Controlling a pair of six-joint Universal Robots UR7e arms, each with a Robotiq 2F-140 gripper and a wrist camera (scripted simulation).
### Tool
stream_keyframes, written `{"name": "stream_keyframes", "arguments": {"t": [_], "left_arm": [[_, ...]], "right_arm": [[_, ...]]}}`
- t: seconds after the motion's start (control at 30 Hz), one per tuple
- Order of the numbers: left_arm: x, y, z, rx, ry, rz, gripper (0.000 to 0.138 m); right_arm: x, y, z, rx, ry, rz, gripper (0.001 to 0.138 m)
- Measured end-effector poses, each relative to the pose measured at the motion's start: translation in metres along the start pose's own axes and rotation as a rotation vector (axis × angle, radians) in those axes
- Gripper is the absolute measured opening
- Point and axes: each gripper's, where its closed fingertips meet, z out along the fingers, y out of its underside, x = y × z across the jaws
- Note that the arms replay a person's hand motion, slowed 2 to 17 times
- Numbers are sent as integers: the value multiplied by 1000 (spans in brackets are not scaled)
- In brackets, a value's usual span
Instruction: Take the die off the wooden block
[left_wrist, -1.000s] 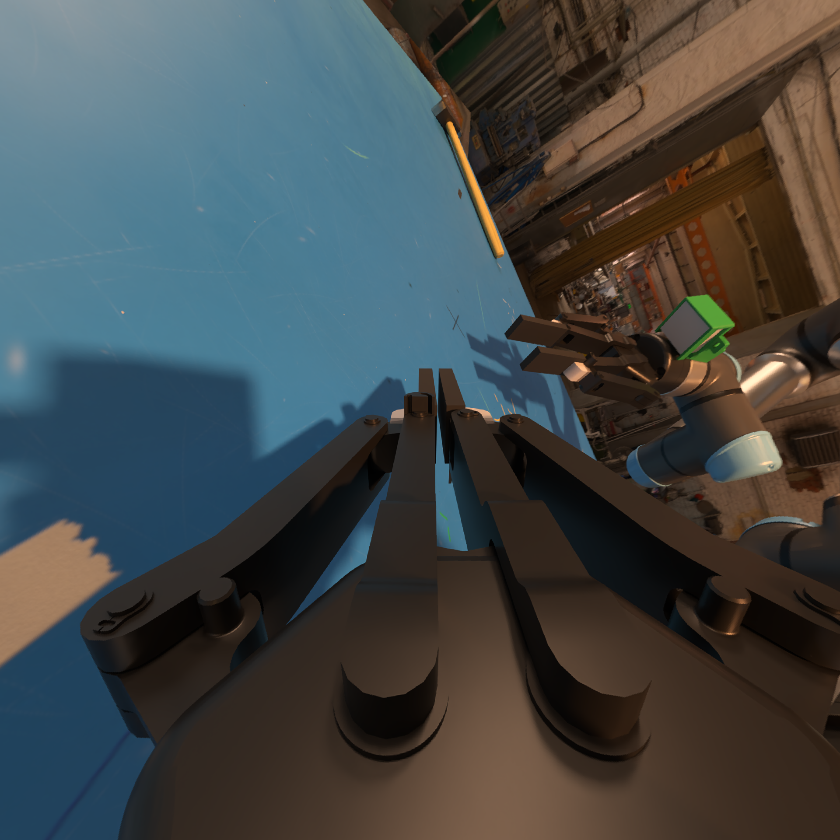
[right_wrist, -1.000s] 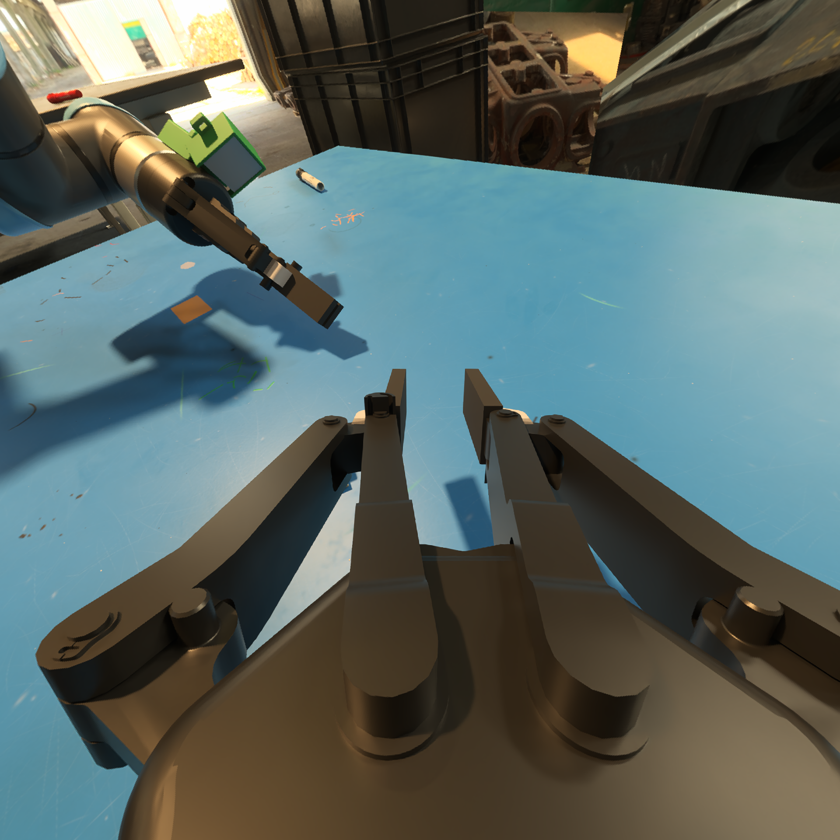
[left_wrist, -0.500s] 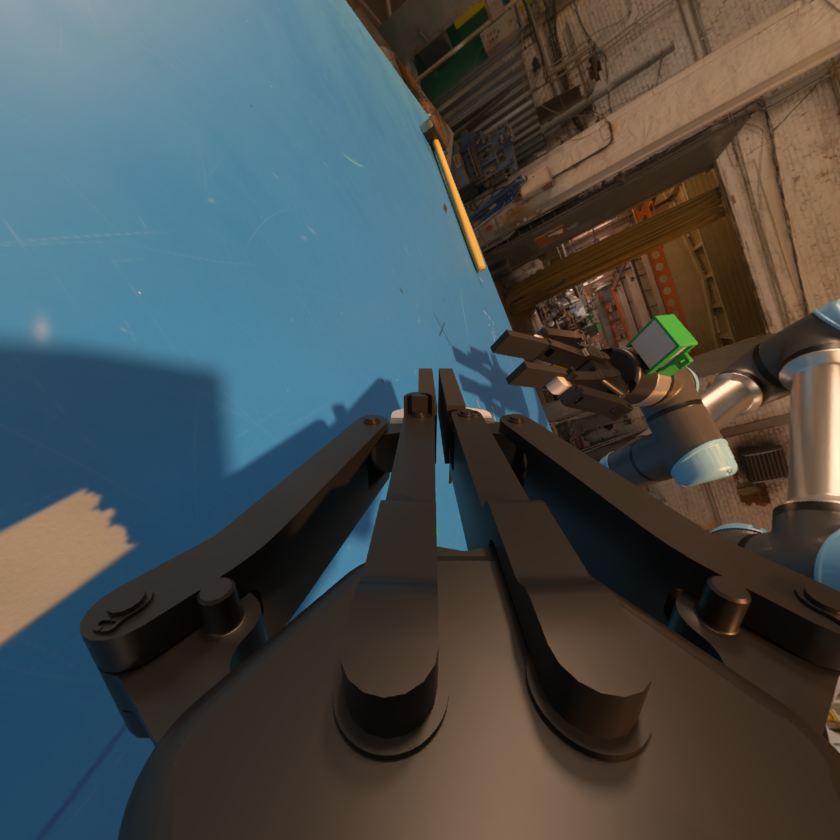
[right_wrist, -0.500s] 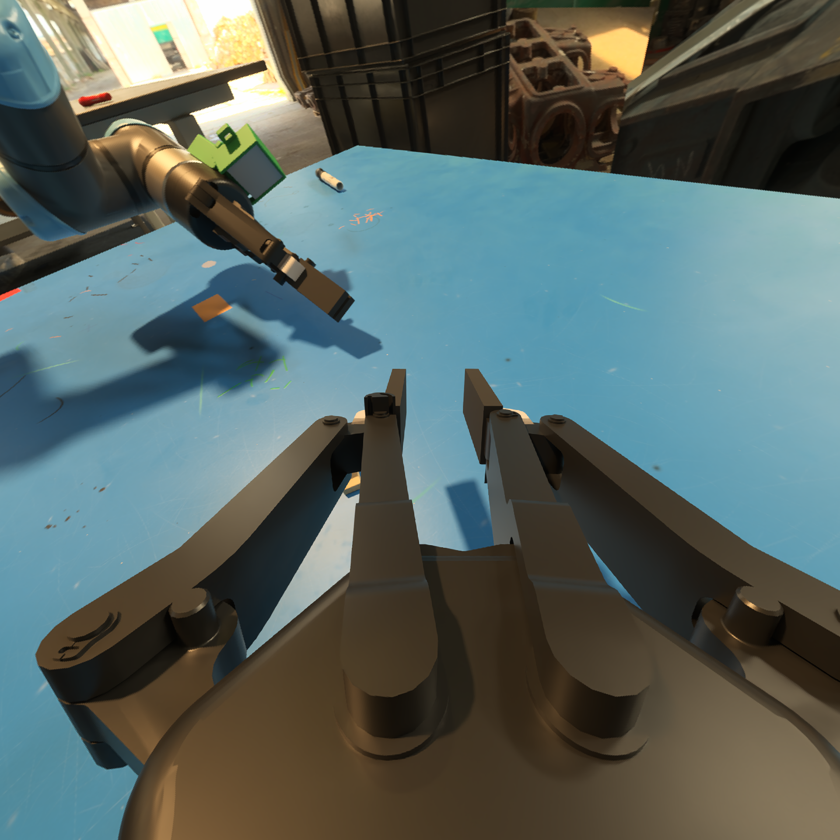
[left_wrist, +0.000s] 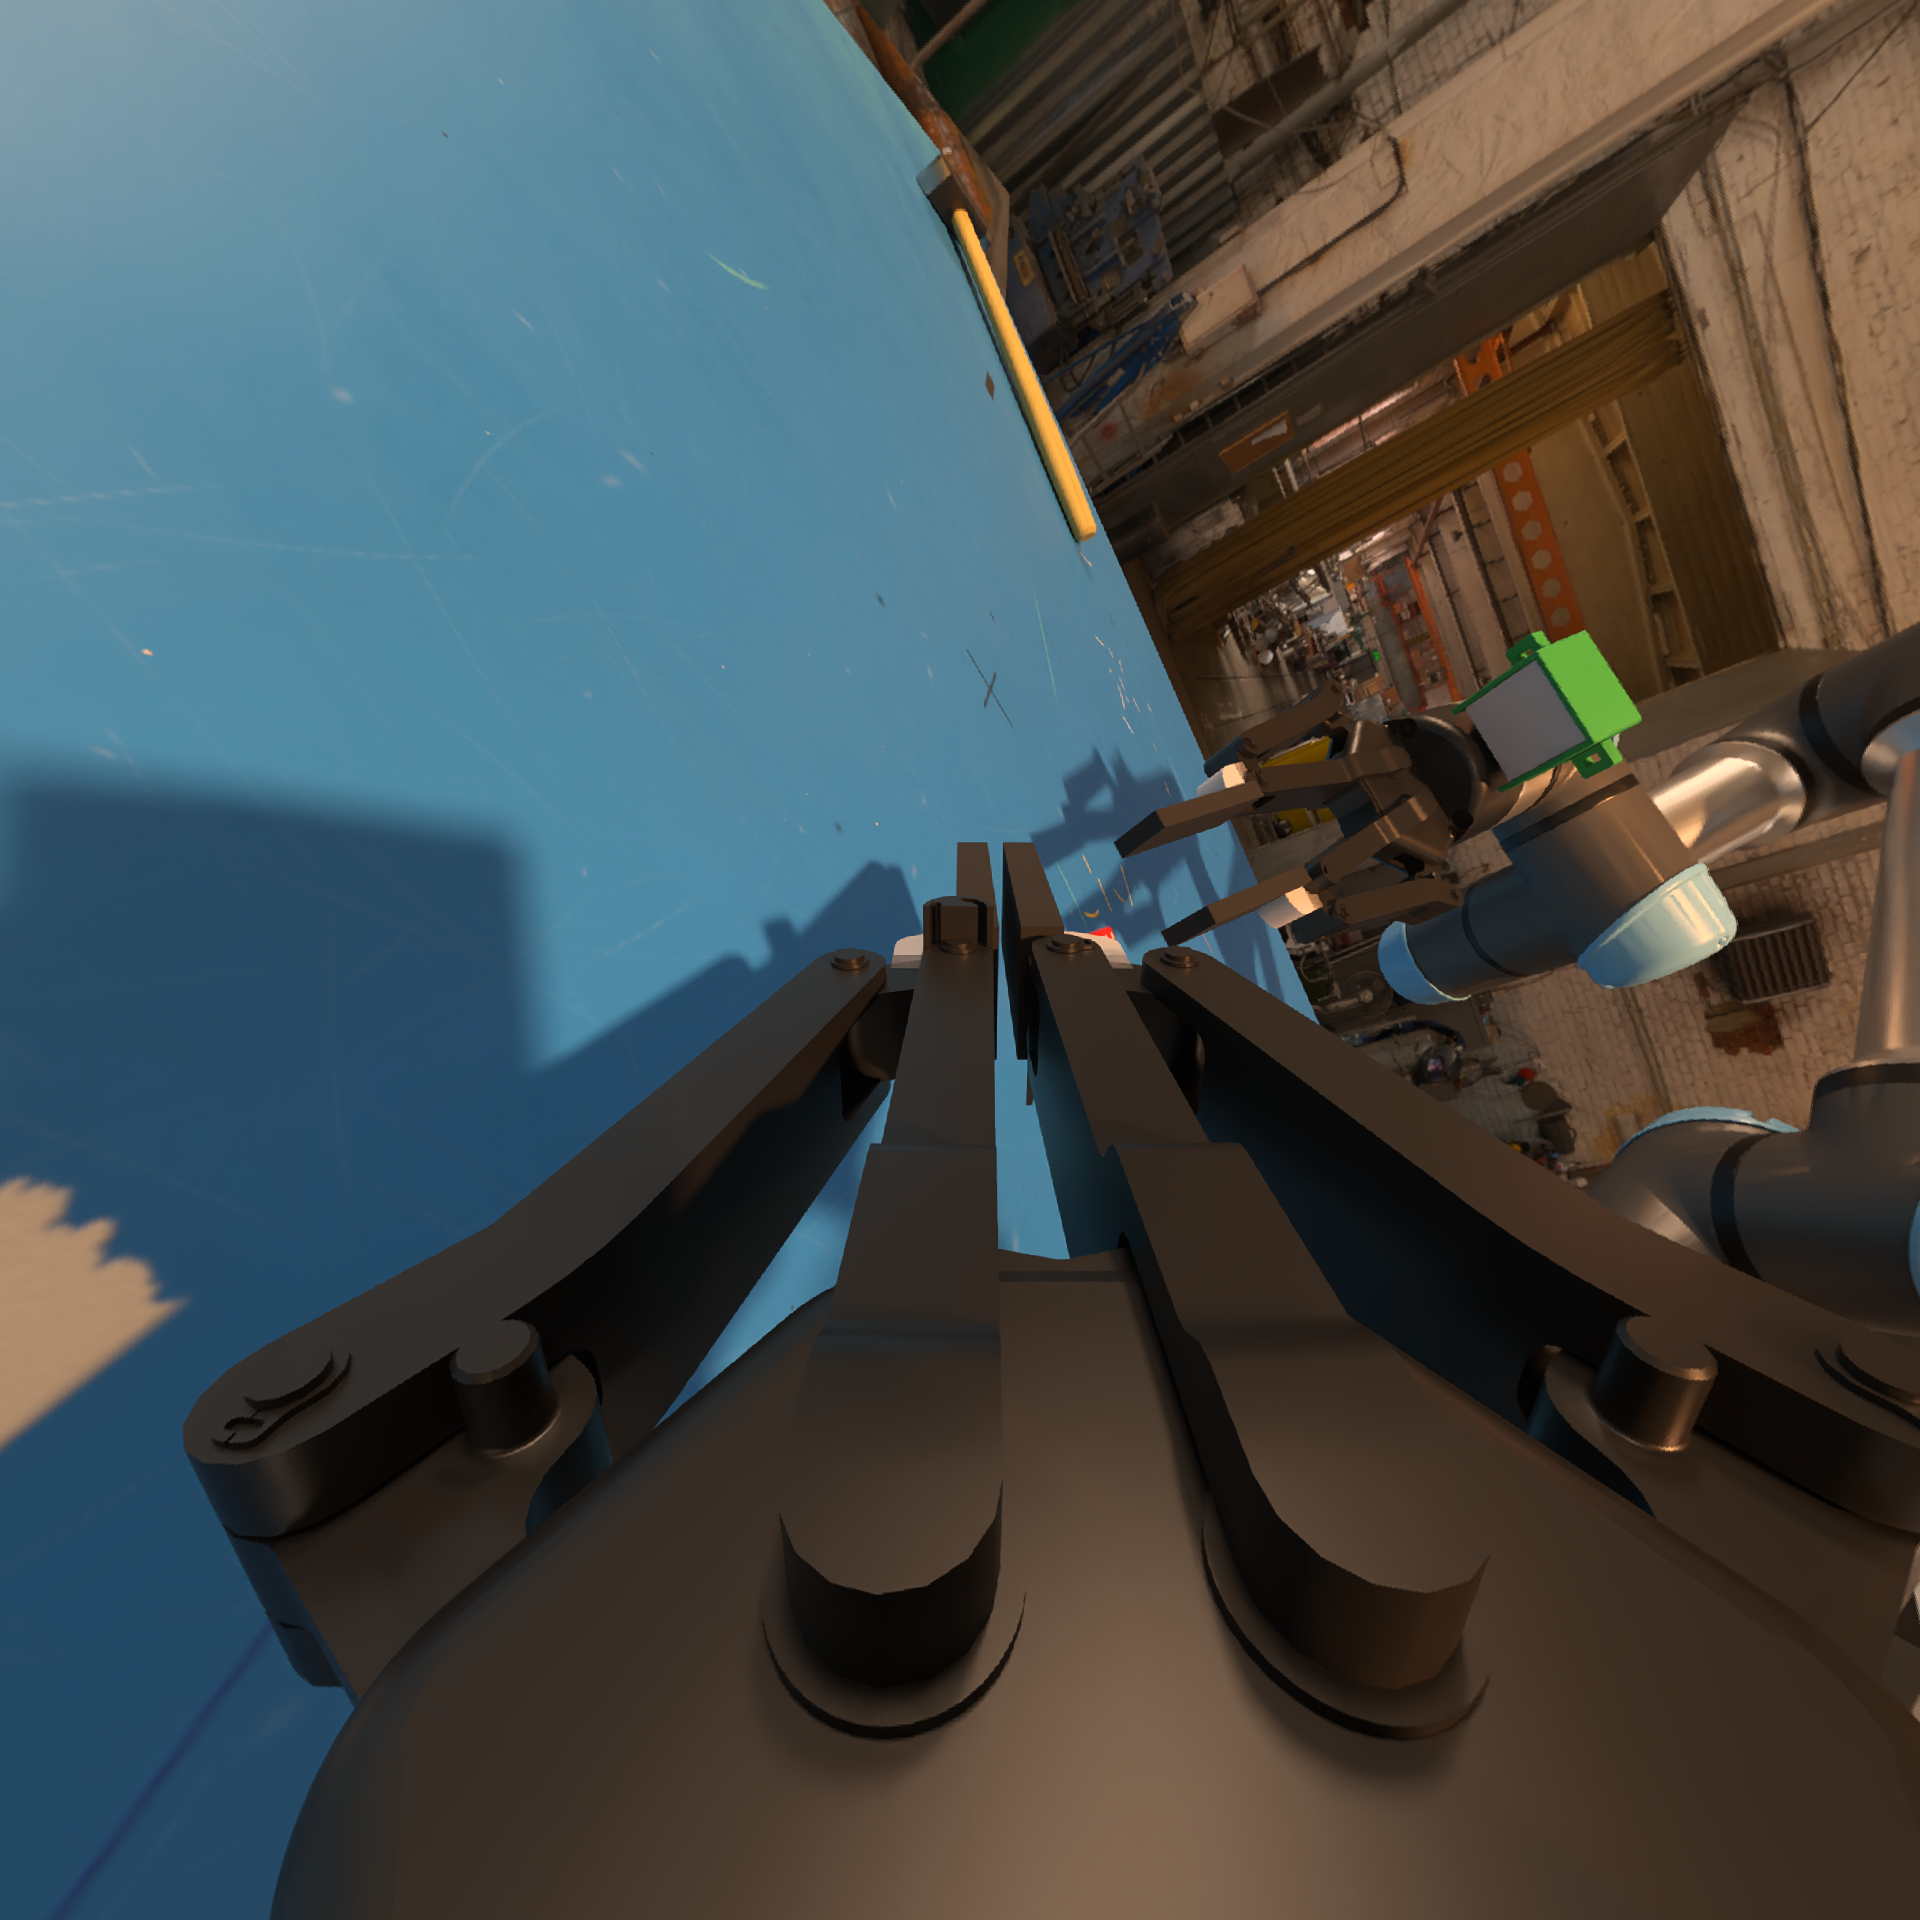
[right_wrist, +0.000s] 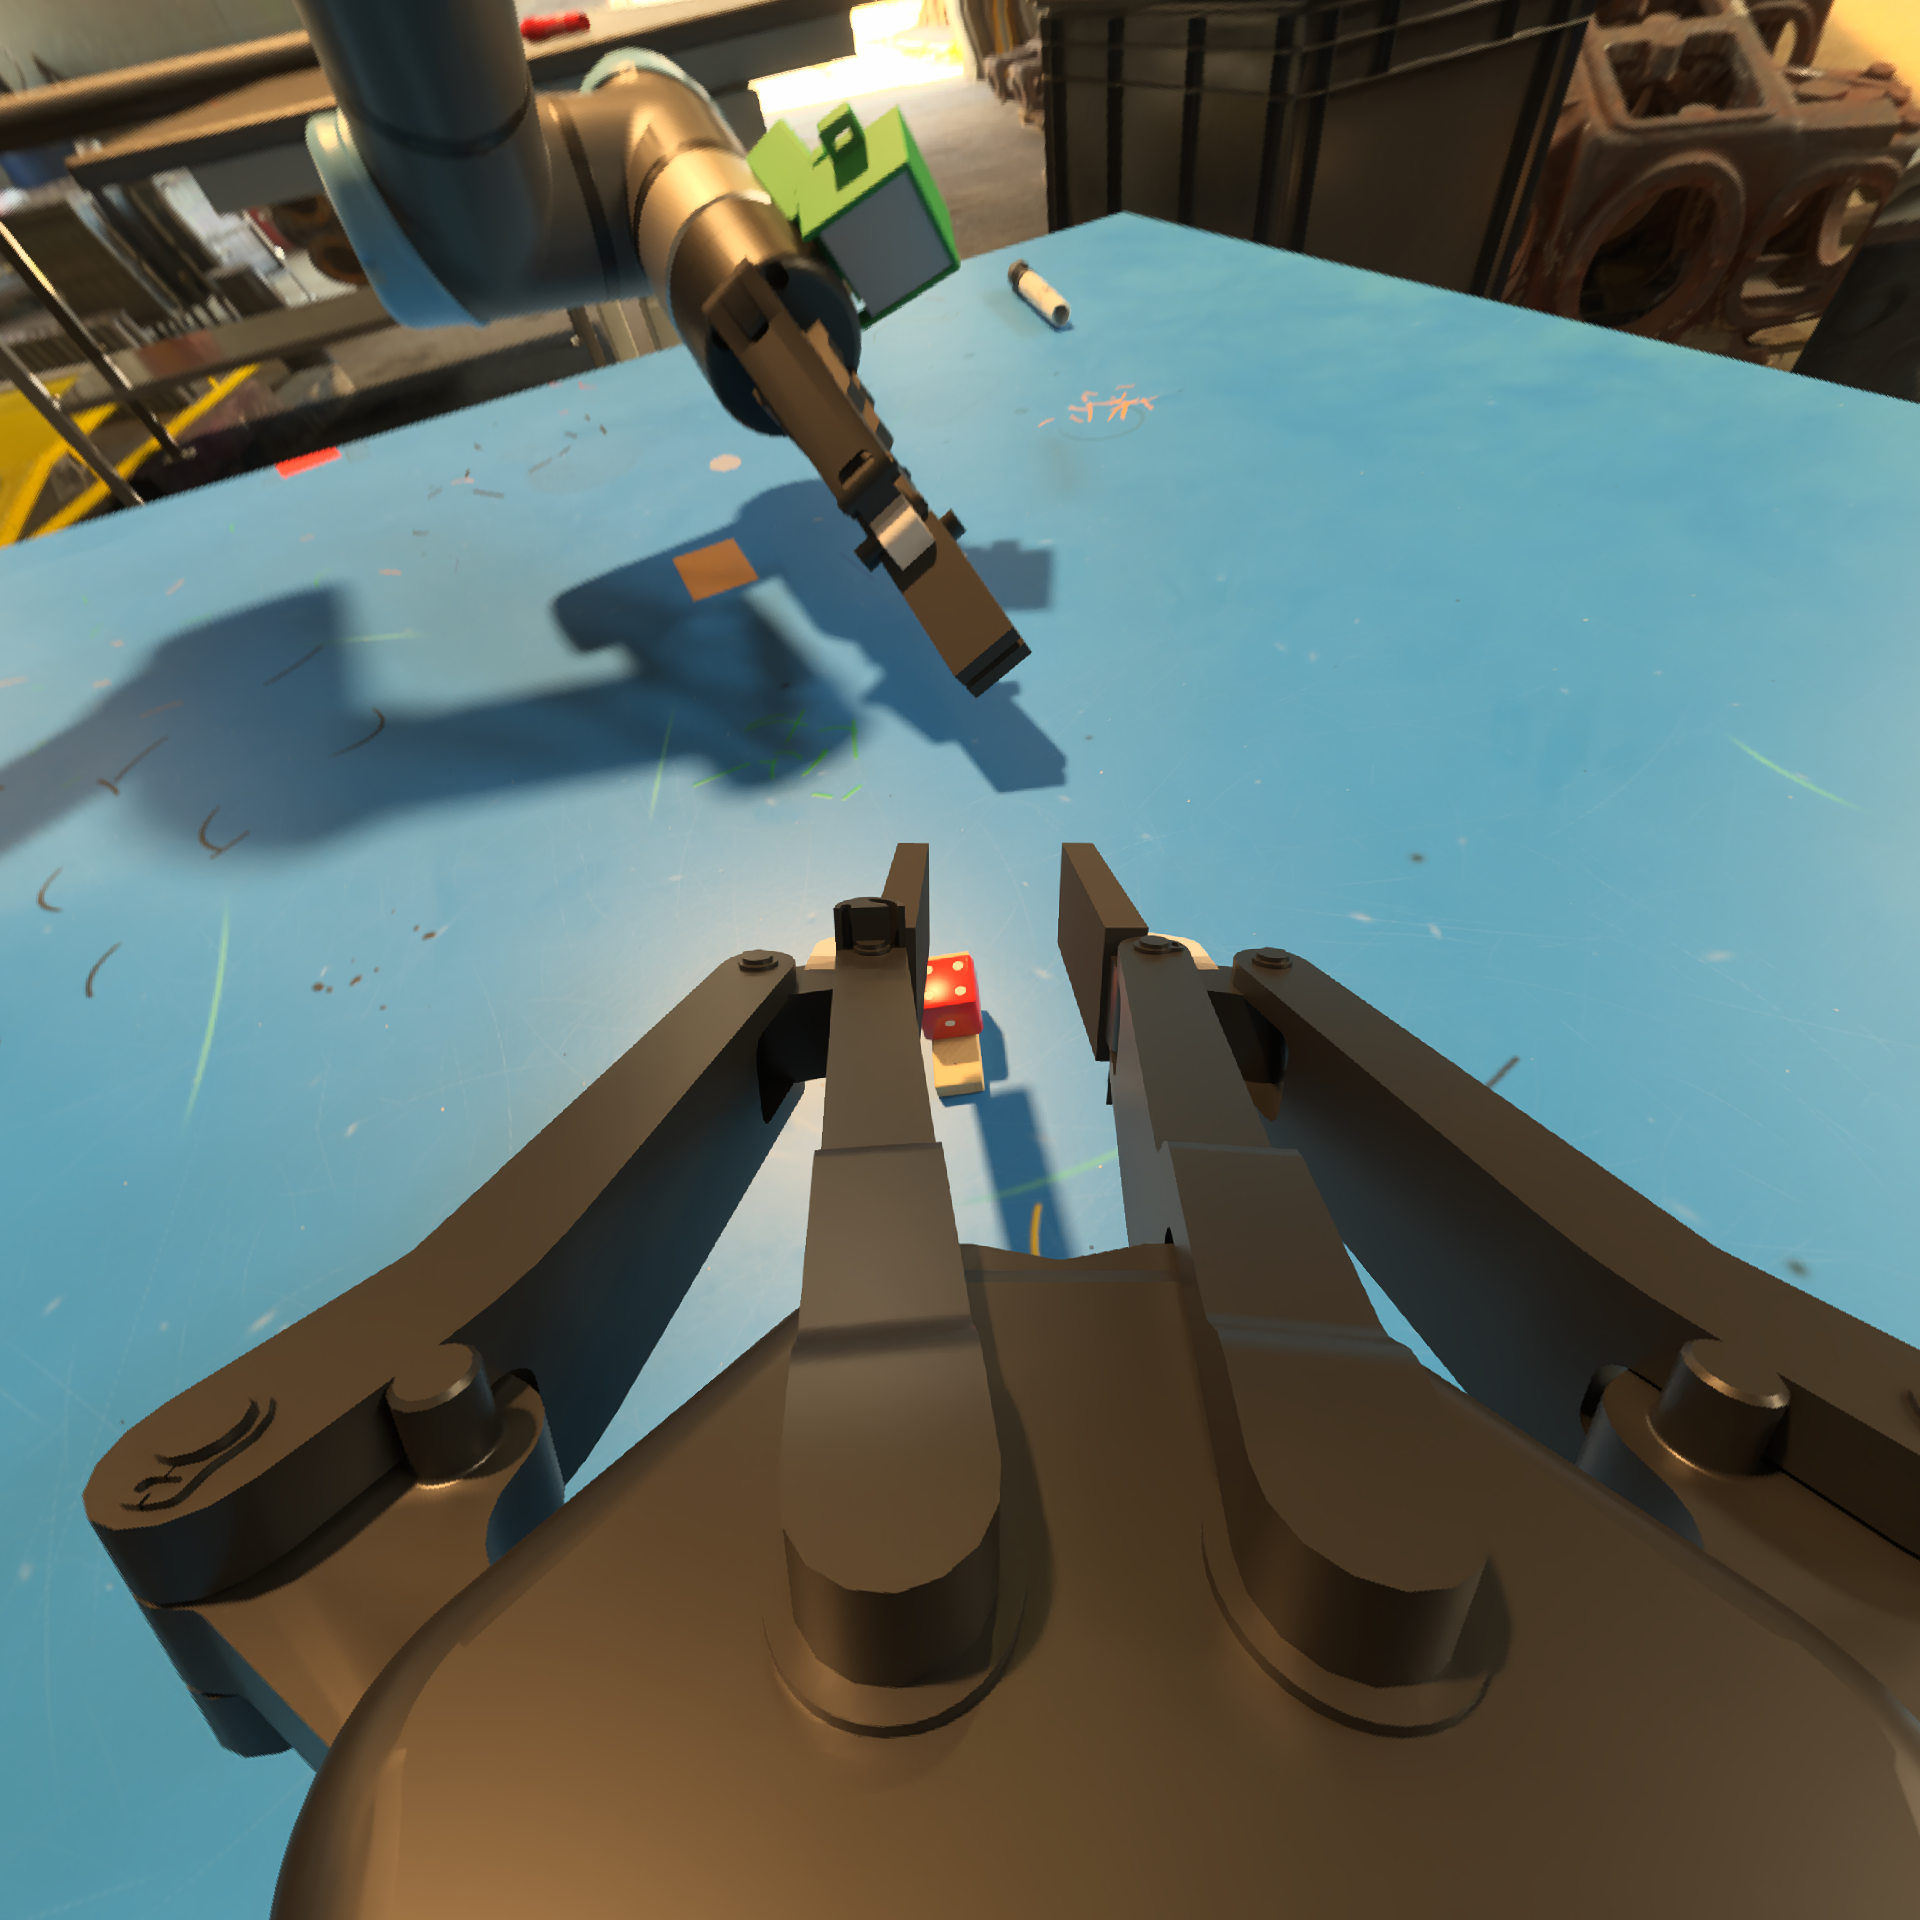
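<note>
In the right wrist view we see, at the upper left, the left arm reaching in over the blue table (right_wrist: 1455, 644), its left gripper (right_wrist: 992, 660) hanging above the surface near frame centre with both fingers pressed together and nothing between them. Low in the centre our right gripper (right_wrist: 992, 883) stands parted with an empty gap. Just below its tips, hard against the inner edge of the left-hand finger, the red die (right_wrist: 951, 995) sits on the pale wooden block (right_wrist: 958, 1065), which lies flat on the table. A small white cylinder (right_wrist: 1039, 294) rests near the far edge, upper right of centre

In the left wrist view we find the same closed left gripper (left_wrist: 992, 883) at centre over the table, and at the right the right gripper (left_wrist: 1169, 878), fingers spread
</note>
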Motion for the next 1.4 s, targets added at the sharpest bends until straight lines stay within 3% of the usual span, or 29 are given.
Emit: {"name": "stream_keyframes", "arguments": {"t": [0.37,0.77,1.4], "left_arm": [[16,10,9,-25,49,8,4],[32,19,19,-44,63,29,4],[35,38,35,-90,-25,18,4]], "right_arm": [[-10,15,12,-96,1,-91,34],[-14,26,17,-171,-5,-107,31],[-13,33,24,-222,20,-158,18]]}}
